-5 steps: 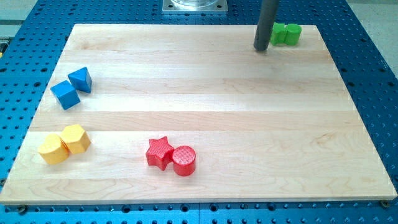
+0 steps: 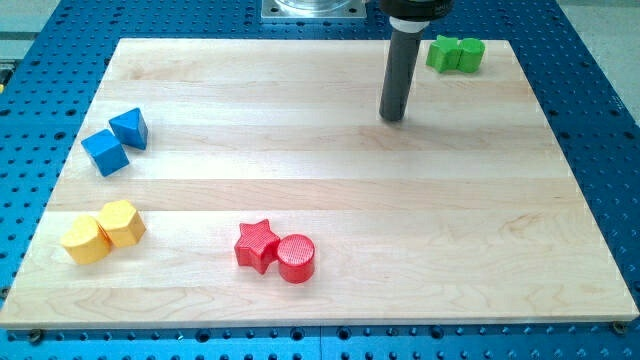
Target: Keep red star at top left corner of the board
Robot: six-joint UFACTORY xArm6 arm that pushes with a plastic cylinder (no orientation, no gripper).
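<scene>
The red star [image 2: 256, 244] lies near the view's bottom, left of centre on the wooden board [image 2: 320, 190]. A red cylinder [image 2: 296, 258] touches its right side. My tip [image 2: 392, 117] rests on the board in the upper right part, far above and to the right of the red star. It touches no block.
Two green blocks [image 2: 456, 53] sit together at the board's top right, right of my tip. A blue triangle [image 2: 130, 128] and a blue cube [image 2: 105, 152] sit at the left edge. Two yellow blocks [image 2: 103, 231] sit at the lower left.
My tip has moved down and to the left, away from the green blocks. No block has moved.
</scene>
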